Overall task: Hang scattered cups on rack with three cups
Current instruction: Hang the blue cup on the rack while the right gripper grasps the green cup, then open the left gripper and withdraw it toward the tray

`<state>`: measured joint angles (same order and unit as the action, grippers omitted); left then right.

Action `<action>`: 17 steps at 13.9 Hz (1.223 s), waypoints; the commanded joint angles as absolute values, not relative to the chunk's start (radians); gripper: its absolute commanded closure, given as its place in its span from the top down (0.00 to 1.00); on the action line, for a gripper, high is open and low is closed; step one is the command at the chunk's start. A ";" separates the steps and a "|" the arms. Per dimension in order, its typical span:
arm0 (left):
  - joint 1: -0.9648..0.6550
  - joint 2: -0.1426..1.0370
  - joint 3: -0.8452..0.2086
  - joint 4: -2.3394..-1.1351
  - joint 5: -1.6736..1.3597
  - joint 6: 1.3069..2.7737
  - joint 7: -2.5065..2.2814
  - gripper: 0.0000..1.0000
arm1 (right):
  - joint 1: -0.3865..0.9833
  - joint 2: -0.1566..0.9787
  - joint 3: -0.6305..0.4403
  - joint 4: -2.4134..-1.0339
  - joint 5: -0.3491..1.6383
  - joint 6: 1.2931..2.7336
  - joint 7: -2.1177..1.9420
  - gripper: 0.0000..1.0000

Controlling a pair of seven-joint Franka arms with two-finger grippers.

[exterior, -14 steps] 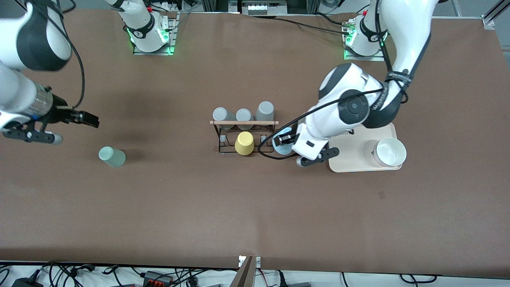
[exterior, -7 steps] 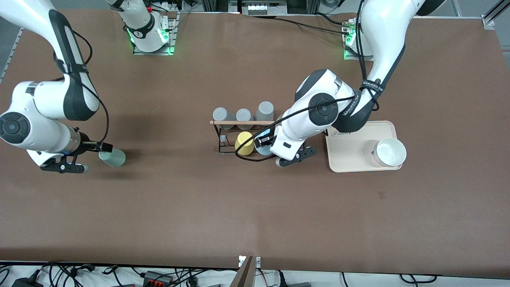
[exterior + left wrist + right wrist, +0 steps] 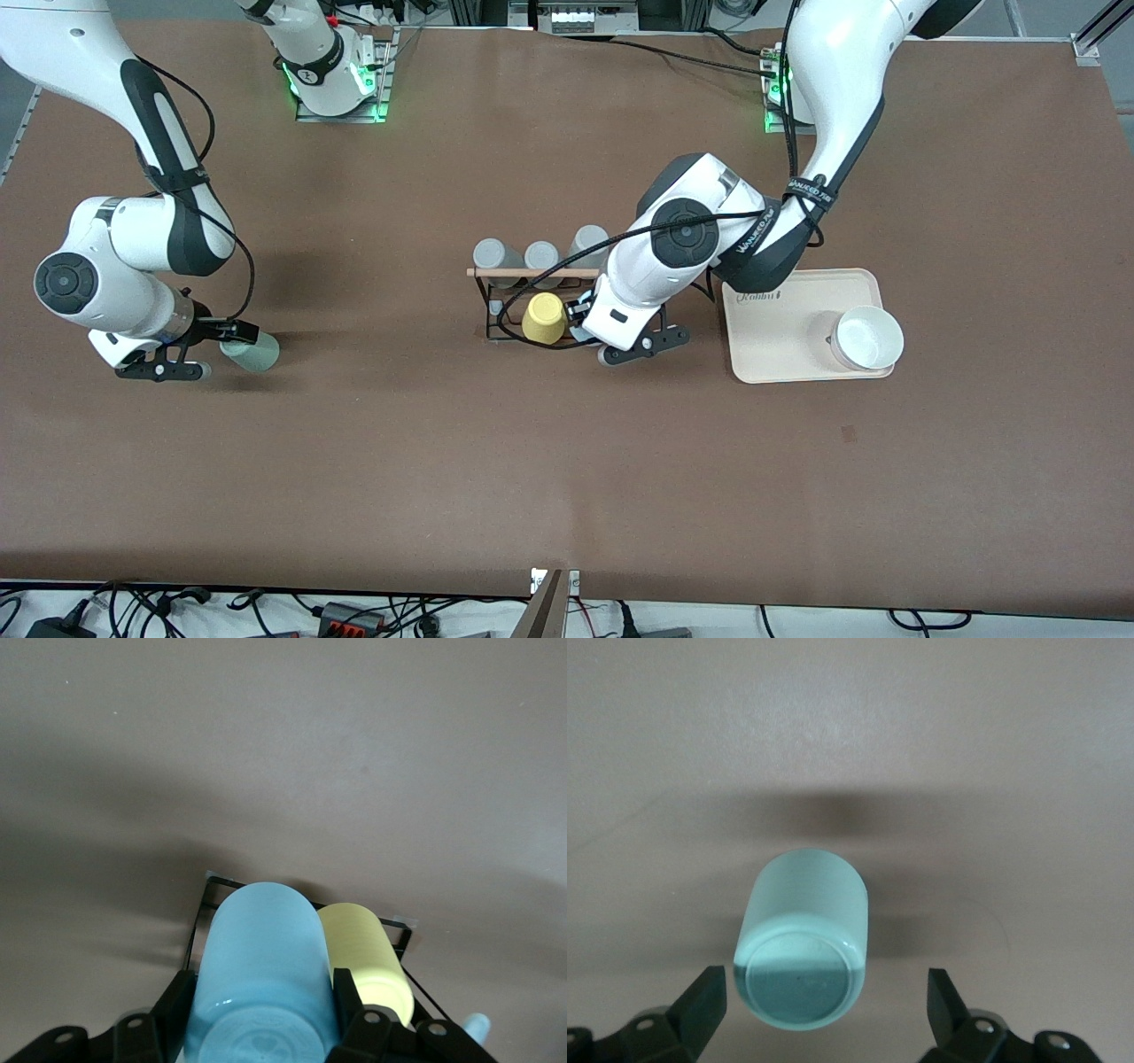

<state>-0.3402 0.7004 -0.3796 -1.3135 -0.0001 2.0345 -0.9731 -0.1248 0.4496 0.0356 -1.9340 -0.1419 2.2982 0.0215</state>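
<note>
My left gripper point(image 3: 582, 321) is shut on the light blue cup point(image 3: 266, 979) and holds it at the black wire rack point(image 3: 496, 306), close beside the yellow cup point(image 3: 543, 319). In the front view only a sliver of the blue cup point(image 3: 578, 336) shows under the hand. In the left wrist view the yellow cup point(image 3: 365, 957) and the rack's wire point(image 3: 206, 904) lie just past it. The mint green cup point(image 3: 255, 351) stands upside down toward the right arm's end. My right gripper point(image 3: 237, 334) is open, with a finger point(image 3: 704, 1005) on each side of the mint cup's base point(image 3: 802, 979), not touching.
Three grey cups point(image 3: 540, 255) stand along the rack's side farther from the front camera, by its wooden rod point(image 3: 514, 273). A beige tray point(image 3: 780, 341) with a white bowl point(image 3: 868, 337) lies toward the left arm's end, beside the left hand.
My left gripper carried the blue cup sideways to the rack, up against the yellow cup. My right arm came down and brought its open fingers to the mint cup.
</note>
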 commanded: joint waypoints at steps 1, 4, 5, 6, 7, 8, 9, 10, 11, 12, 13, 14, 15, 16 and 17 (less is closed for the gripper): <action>-0.356 0.704 -0.367 -1.327 0.020 2.028 -0.971 0.01 | -0.137 0.433 0.051 -1.962 -0.144 2.318 0.002 1.00; -0.368 0.701 -0.367 -1.362 0.073 2.020 -0.969 0.06 | -0.137 0.433 0.052 -1.962 -0.140 2.313 0.002 0.98; -0.370 0.701 -0.367 -1.367 0.086 2.017 -0.973 0.14 | -0.135 0.433 0.054 -1.962 -0.140 2.312 0.002 0.80; -0.362 0.698 -0.368 -1.358 0.083 2.013 -0.979 0.33 | -0.133 0.431 0.054 -1.962 -0.140 2.310 0.002 0.64; -0.341 0.698 -0.368 -1.353 0.074 2.000 -0.977 0.61 | -0.133 0.431 0.054 -1.962 -0.140 2.310 0.002 0.53; -0.316 0.695 -0.368 -1.348 0.074 2.000 -0.974 0.99 | -0.133 0.431 0.054 -1.962 -0.140 2.310 0.002 0.46; -0.281 0.680 -0.374 -1.345 0.068 1.994 -0.974 1.00 | -0.133 0.430 0.054 -1.960 -0.140 2.310 -0.002 0.38; -0.237 0.658 -0.383 -1.344 0.067 1.959 -0.971 1.00 | -0.130 0.428 0.054 -1.960 -0.140 2.309 -0.003 0.34; -0.197 0.643 -0.391 -1.332 0.066 1.906 -0.959 1.00 | -0.126 0.426 0.054 -1.954 -0.140 2.306 -0.005 0.33; -0.157 0.617 -0.402 -1.300 0.060 1.825 -0.895 1.00 | -0.123 0.420 0.054 -1.947 -0.140 2.304 -0.006 0.31; -0.111 0.592 -0.403 -1.289 0.060 1.742 -0.794 1.00 | -0.123 0.408 0.066 -1.934 -0.140 2.293 -0.008 0.29; -0.063 0.559 -0.403 -1.290 0.060 1.683 -0.699 1.00 | -0.123 0.402 0.090 -1.909 -0.140 2.261 -0.006 0.29; -0.011 0.528 -0.403 -1.290 0.060 1.631 -0.602 1.00 | -0.123 0.399 0.109 -1.861 -0.137 2.197 -0.003 0.29; 0.032 0.490 -0.402 -1.290 0.061 1.581 -0.507 1.00 | -0.123 0.400 0.133 -1.811 -0.129 2.122 0.006 0.29; 0.060 0.451 -0.402 -1.290 0.061 1.537 -0.435 1.00 | -0.123 0.402 0.158 -1.760 -0.102 2.061 0.011 0.29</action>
